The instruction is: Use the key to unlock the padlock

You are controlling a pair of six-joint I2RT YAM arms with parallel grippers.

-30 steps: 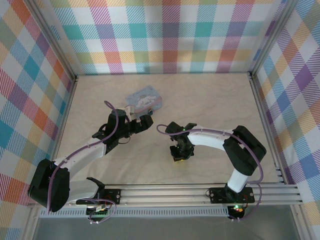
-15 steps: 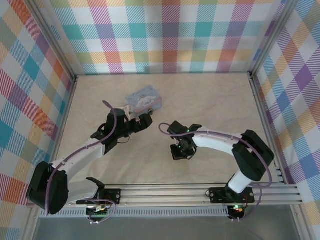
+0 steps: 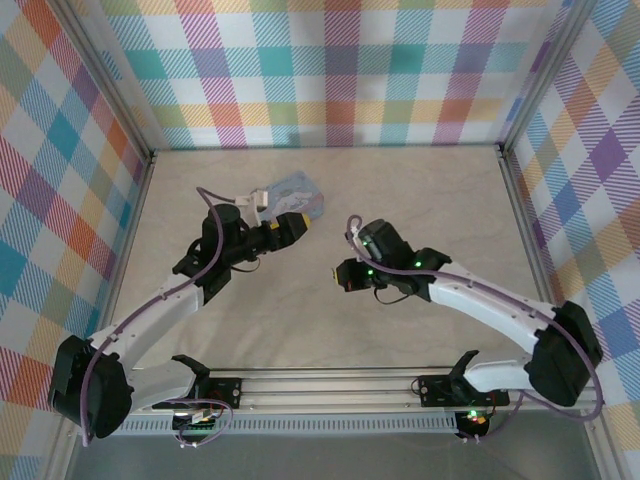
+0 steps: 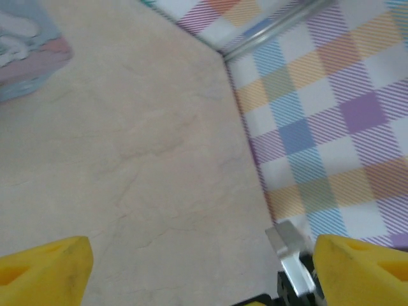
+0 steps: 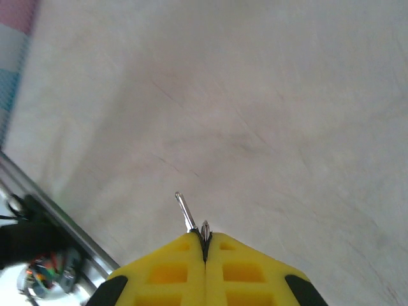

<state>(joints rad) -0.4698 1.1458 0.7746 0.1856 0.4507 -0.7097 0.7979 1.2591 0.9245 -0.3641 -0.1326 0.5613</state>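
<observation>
Black binder clip: thin, stiff, light, likely slippery; right fingers clenched on its body, one wire handle toward 11 o'clock. Left fingers open.

A pale, marble-veined tabletop forms the floor of the enclosure. Plaid walls in pastel teal, orange, purple and yellow close it in at 12, 9 and 3 o'clock. Silvery aluminium posts slant up from the far corners. A slotted aluminium rail runs along the 6 o'clock edge. The light is soft and even, and shadows are faint.
</observation>
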